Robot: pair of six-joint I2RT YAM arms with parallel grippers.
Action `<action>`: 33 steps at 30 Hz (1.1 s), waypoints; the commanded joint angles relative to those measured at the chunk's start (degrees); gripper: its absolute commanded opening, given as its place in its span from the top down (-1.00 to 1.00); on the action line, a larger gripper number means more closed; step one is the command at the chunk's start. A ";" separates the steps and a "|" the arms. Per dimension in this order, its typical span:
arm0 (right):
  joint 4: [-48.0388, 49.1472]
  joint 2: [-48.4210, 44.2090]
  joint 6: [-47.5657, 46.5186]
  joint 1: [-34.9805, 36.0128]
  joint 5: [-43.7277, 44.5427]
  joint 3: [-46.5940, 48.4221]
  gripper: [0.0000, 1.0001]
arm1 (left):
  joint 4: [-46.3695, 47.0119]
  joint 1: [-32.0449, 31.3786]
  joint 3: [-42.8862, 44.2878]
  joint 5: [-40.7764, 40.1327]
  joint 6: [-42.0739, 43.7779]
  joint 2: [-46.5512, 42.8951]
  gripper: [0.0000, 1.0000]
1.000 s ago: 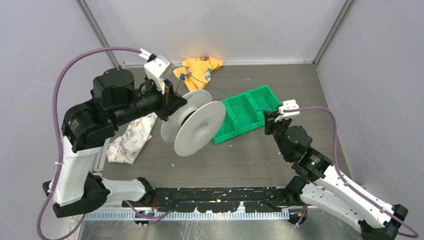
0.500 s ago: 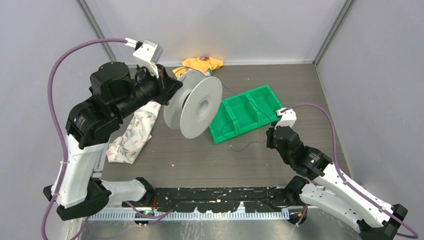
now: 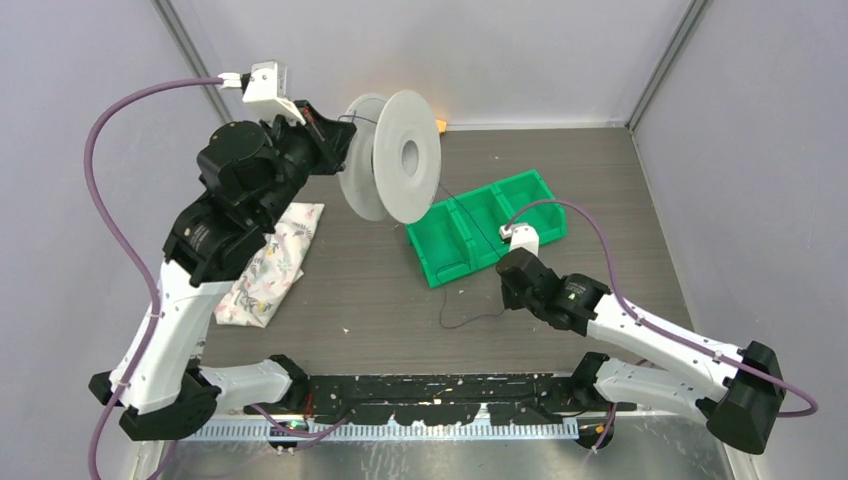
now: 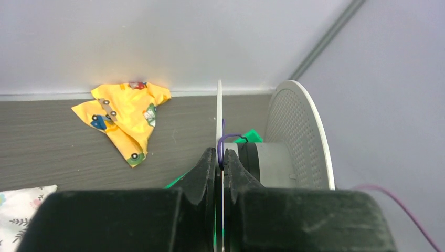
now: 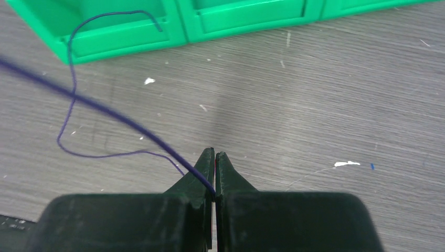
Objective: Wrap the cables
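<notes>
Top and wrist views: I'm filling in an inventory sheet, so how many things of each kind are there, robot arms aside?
Spool: 1
Thin dark cable: 1
Green compartment tray: 1
Cloths: 2, the floral cloth and the yellow cloth
Total: 5

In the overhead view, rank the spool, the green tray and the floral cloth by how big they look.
1. The spool and the green tray look about alike. The spool is held up nearer the camera, so I won't rank them.
2. The floral cloth looks smallest, though it is partly hidden by the left arm.
</notes>
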 commanded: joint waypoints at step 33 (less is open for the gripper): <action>12.91 2.49 -46.73 15.85 -4.58 36.14 0.99 | 24.59 -5.21 -15.00 -18.14 11.92 13.52 0.99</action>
